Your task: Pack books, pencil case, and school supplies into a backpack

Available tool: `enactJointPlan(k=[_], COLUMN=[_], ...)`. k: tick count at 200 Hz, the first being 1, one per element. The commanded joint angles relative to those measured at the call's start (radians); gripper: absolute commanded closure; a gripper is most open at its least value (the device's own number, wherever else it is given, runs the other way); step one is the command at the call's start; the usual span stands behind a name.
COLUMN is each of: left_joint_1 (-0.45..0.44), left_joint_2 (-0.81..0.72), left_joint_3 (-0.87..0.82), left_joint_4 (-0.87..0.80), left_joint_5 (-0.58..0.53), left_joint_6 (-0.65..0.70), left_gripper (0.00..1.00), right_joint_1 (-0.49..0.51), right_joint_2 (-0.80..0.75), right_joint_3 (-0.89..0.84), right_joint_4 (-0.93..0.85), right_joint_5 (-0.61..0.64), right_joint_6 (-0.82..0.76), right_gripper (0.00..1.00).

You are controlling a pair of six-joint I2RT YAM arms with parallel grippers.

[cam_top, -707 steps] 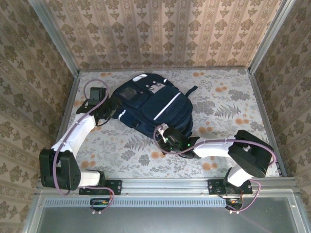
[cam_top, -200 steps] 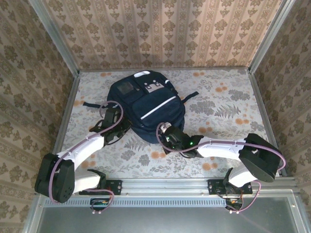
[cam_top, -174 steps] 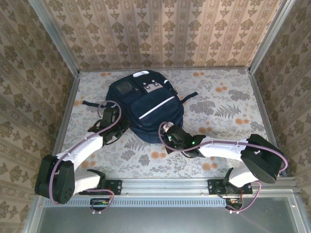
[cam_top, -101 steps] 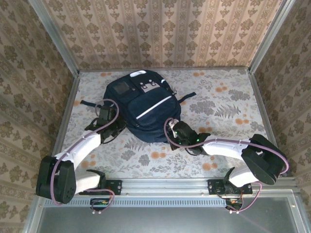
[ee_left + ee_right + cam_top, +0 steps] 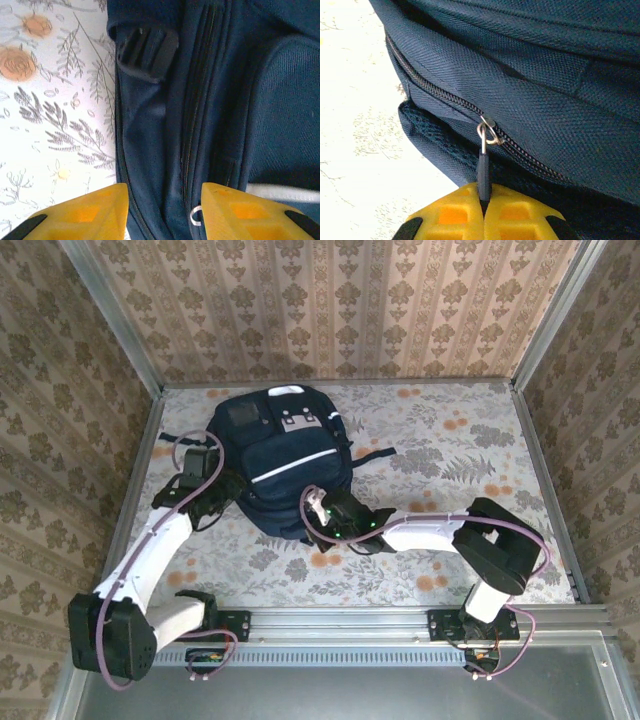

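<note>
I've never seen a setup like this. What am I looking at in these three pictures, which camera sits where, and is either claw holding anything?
This is a two-armed robot. The left arm and right arm are bolted at the near edge of a floral table, and each ends in a two-finger gripper with yellow fingers. The wide picture comes from a camera above and behind the arms. The two close-ups come from cameras on the wrists. A dark navy backpack lies on the table. The right gripper is shut on a zipper pull at the backpack's near edge. The left gripper is open, with its fingers apart on either side of the backpack's side seam, clamping nothing.
</note>
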Motion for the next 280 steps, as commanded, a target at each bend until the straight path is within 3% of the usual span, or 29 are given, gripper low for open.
enactJointPlan(k=[1,54,107,155,220,280], left_joint_1=[-0.037,-0.161,-0.172,-0.165,-0.051,0.017], left_joint_2=[-0.033,-0.044,-0.028,0.027,0.042,0.012], left_joint_3=[-0.066,-0.102,-0.131,-0.143,-0.141,-0.168], left_joint_4=[-0.024,-0.041,-0.022,0.021,0.029,0.018], left_joint_5=[0.101,0.112,0.078,0.018,-0.006,0.005], left_joint_6=[-0.079,-0.256,-0.305,-0.287,-0.2,-0.162], left_gripper=[0.57,0.49,0.47,0.63,0.89,0.94], right_joint_1=[0.007,0.042,0.056,0.06,0.059,0.037], right_joint_2=[0.046,0.11,0.127,0.119,0.108,0.057], right_joint_3=[0.051,0.109,0.119,0.112,0.103,0.033], right_joint_4=[0.03,0.029,0.05,0.042,-0.075,-0.077], right_joint_5=[-0.03,-0.031,-0.036,-0.026,0.056,0.086], right_joint_6=[0.015,0.041,0.056,0.052,0.002,-0.008], right_gripper=[1.0,1.0,1.0,1.0,1.0,1.0])
